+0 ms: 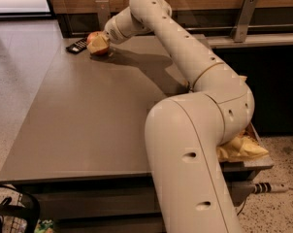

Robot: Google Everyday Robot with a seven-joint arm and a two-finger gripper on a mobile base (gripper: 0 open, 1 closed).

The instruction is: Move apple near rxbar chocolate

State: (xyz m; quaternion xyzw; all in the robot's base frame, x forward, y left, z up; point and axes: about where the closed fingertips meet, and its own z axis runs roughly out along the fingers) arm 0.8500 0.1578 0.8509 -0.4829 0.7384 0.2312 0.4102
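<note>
Hand [100, 43] sits over round red-orange apple [92, 36] at the grey desk's [88, 120] far corner; its grip cannot be told. Flat black rectangular bar packet [77, 46] lies just beside the apple, toward the desk's edge.

Single high view from behind the arm [185, 159], angled down across the table [83, 125], gripper [100, 43] at far-left corner

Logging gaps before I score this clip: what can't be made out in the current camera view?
In the camera view:
The apple: largely hidden behind the gripper, at the far left corner of the table.
The rxbar chocolate: markings too small to read; contact with the apple unclear.
The yellow bag at the table's right edge: mostly covered by the arm.
</note>
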